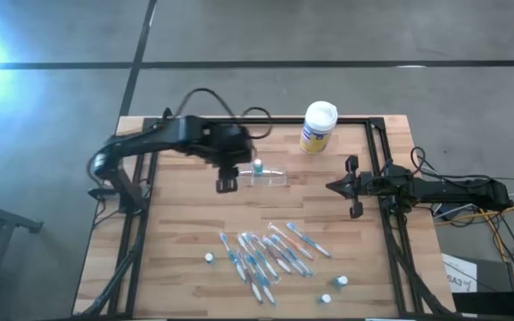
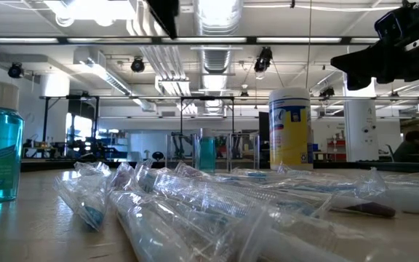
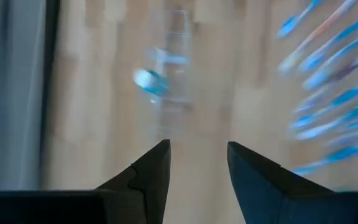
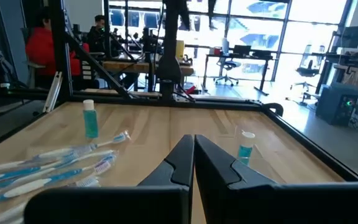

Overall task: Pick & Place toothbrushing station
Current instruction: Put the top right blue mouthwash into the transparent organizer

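Observation:
The see-through plastic cup (image 1: 269, 177) is on the wooden table behind its middle, with a small teal bottle (image 1: 258, 167) in its middle section. Both show blurred in the left wrist view, the cup (image 3: 174, 62) and the bottle (image 3: 149, 81). My left gripper (image 1: 227, 184) is open and empty above the table just left of the cup (image 3: 197, 146). Wrapped blue-white and pink toothbrushes (image 1: 266, 254) lie in a loose pile toward the near edge. My right gripper (image 1: 333, 186) is shut and empty at the right side, pointing toward the table's left (image 4: 194, 140).
A yellow canister with a white lid (image 1: 319, 127) stands at the far edge. Small white-capped tubes lie near the pile (image 1: 210, 259) (image 1: 341, 281). A black frame rail (image 1: 386, 169) runs along the right side. People sit beyond the table (image 4: 39, 43).

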Motion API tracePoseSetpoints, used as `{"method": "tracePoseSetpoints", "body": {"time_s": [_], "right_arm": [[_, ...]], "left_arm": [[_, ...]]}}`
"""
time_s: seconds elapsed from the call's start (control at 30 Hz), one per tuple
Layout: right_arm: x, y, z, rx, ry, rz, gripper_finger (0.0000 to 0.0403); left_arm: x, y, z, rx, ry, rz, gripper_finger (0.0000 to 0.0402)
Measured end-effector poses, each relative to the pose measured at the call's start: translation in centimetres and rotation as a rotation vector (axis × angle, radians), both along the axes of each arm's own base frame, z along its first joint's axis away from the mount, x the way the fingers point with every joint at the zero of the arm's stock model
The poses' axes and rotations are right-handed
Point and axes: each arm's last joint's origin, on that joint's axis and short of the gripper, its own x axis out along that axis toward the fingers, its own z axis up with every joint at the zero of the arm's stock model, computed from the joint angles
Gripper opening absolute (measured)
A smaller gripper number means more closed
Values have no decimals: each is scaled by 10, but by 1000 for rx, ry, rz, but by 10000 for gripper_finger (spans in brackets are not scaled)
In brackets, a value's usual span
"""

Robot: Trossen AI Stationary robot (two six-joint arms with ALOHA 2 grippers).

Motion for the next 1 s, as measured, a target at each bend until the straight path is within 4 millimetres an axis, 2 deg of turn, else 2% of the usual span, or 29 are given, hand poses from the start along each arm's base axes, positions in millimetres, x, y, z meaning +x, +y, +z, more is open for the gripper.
{"method": "tracePoseSetpoints", "body": {"time_s": [0.1, 0.2, 0.3, 0.5, 0.7, 0.87, 1.0], "right_arm": [[0, 0, 0, 9, -1, 0, 8], [0, 0, 0, 43, -4, 1, 8], [0, 0, 0, 50, -5, 1, 8], [0, 0, 1, 26, -8, 0, 8], [0, 0, 3, -1, -33, 0, 8], [0, 0, 3, 1, -32, -1, 8], [0, 0, 3, 1, -34, -1, 8]], "left_arm": [[-25, -17, 10, -110, -16, 162, 160], [-51, -36, 8, -131, 33, 167, 153], [-69, -55, -3, -143, 70, 155, 149], [-100, -85, -45, -105, 135, 52, 147], [-109, -95, -88, -192, 81, 112, 147], [-102, -102, -119, -391, 18, 292, 144], [-98, -110, -137, -486, 62, 356, 144]]}}
